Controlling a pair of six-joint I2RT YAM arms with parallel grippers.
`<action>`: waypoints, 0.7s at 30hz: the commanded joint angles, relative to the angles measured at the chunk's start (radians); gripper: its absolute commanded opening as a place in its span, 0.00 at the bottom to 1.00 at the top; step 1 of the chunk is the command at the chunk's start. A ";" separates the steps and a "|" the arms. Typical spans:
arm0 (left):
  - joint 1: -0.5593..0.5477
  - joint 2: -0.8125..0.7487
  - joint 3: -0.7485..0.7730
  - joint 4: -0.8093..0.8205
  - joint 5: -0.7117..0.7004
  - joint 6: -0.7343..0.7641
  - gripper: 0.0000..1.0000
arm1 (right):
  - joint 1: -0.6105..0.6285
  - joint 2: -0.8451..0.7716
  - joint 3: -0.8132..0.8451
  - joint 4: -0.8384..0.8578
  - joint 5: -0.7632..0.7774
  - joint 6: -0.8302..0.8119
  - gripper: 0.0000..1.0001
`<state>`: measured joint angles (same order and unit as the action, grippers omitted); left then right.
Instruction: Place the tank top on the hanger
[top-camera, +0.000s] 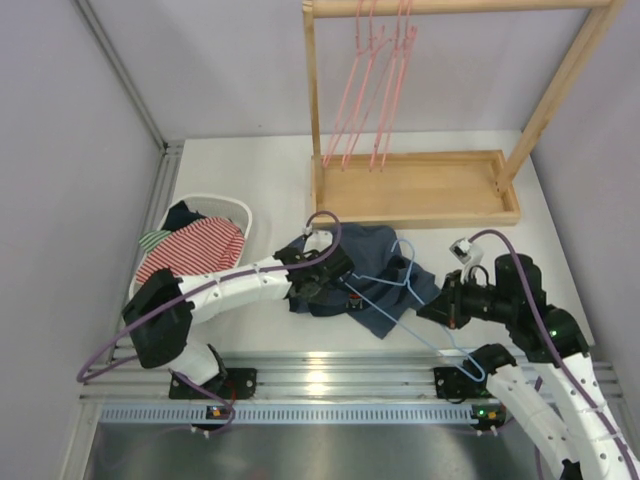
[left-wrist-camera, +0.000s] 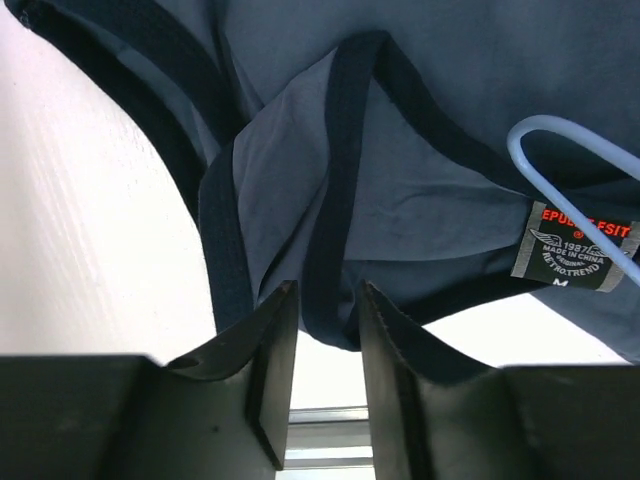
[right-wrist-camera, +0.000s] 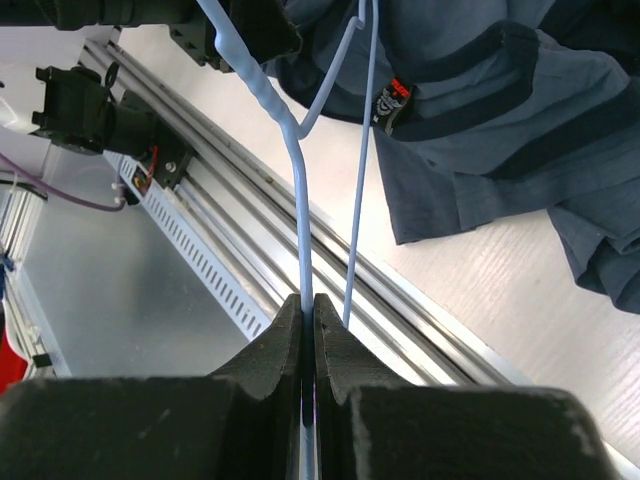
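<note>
The dark navy tank top (top-camera: 372, 262) lies crumpled on the white table in the middle. The light-blue wire hanger (top-camera: 400, 282) lies across it, with its hook (top-camera: 470, 366) toward the wooden rack. My right gripper (top-camera: 432, 306) is shut on the hanger's wire; in the right wrist view its jaws (right-wrist-camera: 308, 300) pinch the wire (right-wrist-camera: 298, 190), and the shirt (right-wrist-camera: 480, 110) lies beyond. My left gripper (top-camera: 318, 276) is at the shirt's left edge. In the left wrist view its narrow jaws (left-wrist-camera: 328, 290) are closing on a dark trim strap (left-wrist-camera: 335, 200). A hanger end (left-wrist-camera: 570, 135) and the neck label (left-wrist-camera: 575, 245) show at the right.
A white basket (top-camera: 236, 204) holding a red-and-white striped garment (top-camera: 195, 250) stands at the left. A wooden rack with a tray base (top-camera: 420, 190) stands at the back, with pink hangers (top-camera: 375, 90) on its bar. An aluminium rail (top-camera: 330, 365) runs along the near edge.
</note>
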<state>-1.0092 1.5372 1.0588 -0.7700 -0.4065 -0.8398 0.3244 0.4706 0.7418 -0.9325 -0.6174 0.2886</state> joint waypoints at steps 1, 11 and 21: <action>-0.006 0.017 0.040 -0.023 -0.043 0.005 0.34 | 0.004 -0.020 -0.019 0.043 -0.050 0.000 0.00; -0.008 0.014 0.046 -0.020 -0.048 0.013 0.00 | 0.034 0.002 -0.035 0.063 -0.081 0.012 0.00; -0.008 -0.028 0.046 -0.018 0.000 0.041 0.00 | 0.323 0.057 -0.085 0.251 0.138 0.162 0.00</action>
<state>-1.0122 1.5581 1.0718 -0.7807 -0.4133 -0.8162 0.5388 0.5072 0.6533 -0.8326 -0.6018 0.3676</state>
